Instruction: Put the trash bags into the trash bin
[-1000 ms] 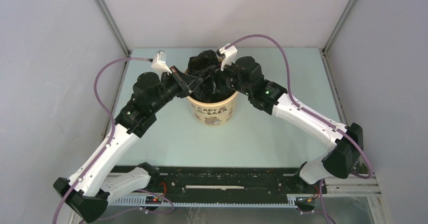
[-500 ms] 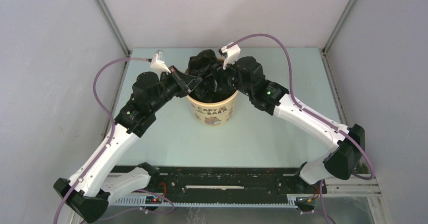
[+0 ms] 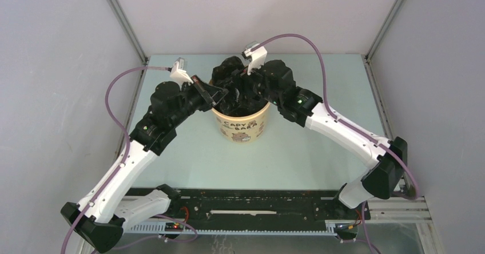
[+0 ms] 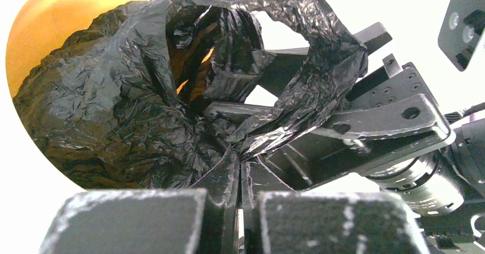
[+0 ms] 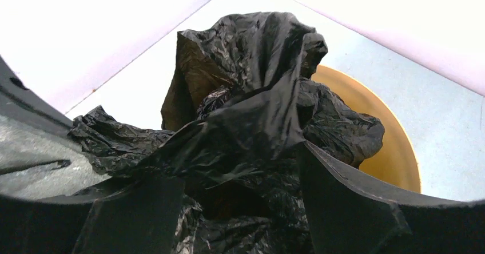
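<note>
We see the trash bags (image 3: 230, 74) bunched in the mouth of the trash bin (image 3: 243, 125), a crumpled black heap rising above its rim. The bin stands upright near the middle of the worktop (image 3: 309, 151). Our left tool (image 4: 239, 177) is closed, pinching a fold of the plastic at the bin's left side. Our right tool (image 5: 237, 168) reaches in from the right, jaws spread wide, loose plastic draped between them.

the crinkled, glossy black trash bags (image 5: 251, 65) bulge up out of my upright pale yellow trash bin (image 3: 240, 127), only partly inside.
</note>
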You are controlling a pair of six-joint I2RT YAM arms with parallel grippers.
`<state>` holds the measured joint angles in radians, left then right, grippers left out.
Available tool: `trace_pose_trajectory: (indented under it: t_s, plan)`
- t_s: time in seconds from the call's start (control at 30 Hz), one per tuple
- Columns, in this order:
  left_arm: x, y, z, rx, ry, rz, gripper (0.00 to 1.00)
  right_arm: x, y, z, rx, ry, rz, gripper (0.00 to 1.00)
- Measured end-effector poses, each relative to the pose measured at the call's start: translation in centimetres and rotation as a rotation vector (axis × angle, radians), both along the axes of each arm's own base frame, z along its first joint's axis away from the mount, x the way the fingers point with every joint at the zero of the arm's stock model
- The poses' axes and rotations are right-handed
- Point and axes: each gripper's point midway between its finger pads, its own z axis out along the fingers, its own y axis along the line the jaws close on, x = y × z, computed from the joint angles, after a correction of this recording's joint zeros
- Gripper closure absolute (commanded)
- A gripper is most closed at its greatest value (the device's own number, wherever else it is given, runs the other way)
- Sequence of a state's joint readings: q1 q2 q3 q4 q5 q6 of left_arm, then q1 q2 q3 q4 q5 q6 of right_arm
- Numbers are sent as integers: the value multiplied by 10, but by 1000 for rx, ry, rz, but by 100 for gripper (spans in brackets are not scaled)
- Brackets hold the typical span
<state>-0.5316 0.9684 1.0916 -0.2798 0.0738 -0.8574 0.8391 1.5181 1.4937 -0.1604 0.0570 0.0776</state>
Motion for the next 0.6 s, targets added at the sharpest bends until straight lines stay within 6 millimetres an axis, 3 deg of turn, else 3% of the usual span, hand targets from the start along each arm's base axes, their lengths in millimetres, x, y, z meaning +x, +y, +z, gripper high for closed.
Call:
trace_pose_trajectory:
  t_s: [0.2, 0.27, 0.33, 0.4, 0.53, 0.6]
  plan:
    - [-1, 3, -7, 17, 26, 8, 100, -2, 16, -12, -61, -25, -1, 22]
    - [1, 6, -12, 28, 40, 23, 100, 0, 20, -14, -85, -42, -10, 27]
    - [2, 9, -14, 33, 49, 35, 100, 3, 23, -15, -109, -62, -24, 43]
    - [2, 11, -16, 38, 57, 42, 100, 4, 25, -16, -129, -78, -36, 67]
    - [2, 19, -19, 48, 69, 70, 100, 7, 20, -16, -157, -102, -78, 90]
    - [1, 27, -21, 49, 70, 93, 100, 8, 16, -13, -157, -108, -98, 96]
